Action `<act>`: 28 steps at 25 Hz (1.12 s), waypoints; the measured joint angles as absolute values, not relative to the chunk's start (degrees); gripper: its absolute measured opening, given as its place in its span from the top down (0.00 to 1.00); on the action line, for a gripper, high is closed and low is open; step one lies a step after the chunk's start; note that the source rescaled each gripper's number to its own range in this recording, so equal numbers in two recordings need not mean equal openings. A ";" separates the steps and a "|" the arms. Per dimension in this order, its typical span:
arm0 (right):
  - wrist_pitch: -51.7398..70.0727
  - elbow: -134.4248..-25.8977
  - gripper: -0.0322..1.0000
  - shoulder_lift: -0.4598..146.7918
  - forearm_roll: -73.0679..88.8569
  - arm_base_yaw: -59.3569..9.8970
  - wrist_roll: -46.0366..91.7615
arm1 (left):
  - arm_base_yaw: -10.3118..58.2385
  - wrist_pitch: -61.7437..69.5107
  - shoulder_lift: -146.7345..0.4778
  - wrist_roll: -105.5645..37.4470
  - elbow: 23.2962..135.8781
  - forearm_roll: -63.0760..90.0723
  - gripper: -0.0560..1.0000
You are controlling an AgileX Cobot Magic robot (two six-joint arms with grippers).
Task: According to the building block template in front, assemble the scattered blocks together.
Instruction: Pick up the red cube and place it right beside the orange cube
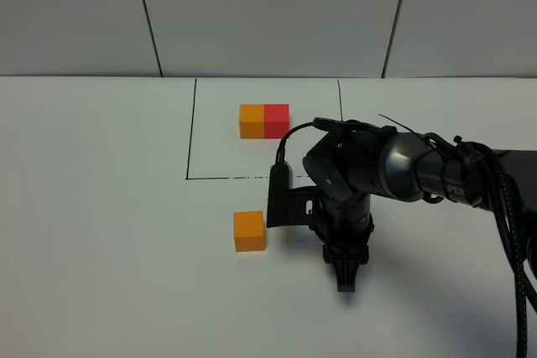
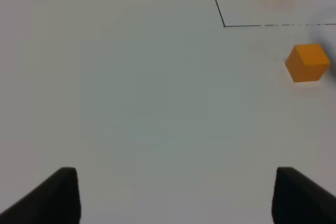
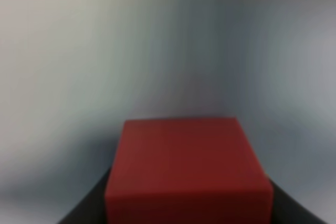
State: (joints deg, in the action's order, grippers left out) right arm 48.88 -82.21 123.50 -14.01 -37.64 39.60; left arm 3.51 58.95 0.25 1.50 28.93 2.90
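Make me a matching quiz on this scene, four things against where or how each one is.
1 loose orange cube
2 red cube
3 template pair
4 left gripper

A inside the drawn rectangle
B held in the right gripper
C open, empty
D alone on the table, outside the rectangle

Pairs: 1-D, 2-B, 3-A, 4-C

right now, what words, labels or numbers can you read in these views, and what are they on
"PER": small white lettering on the right arm; any letters before it are not readable.
No text on the building block template, the orange block or the red block.
Wrist views: none.
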 joint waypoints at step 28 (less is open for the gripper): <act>47.57 -82.21 0.97 123.50 -10.23 -37.64 48.65 | 3.51 58.95 0.25 1.50 28.93 2.90 0.15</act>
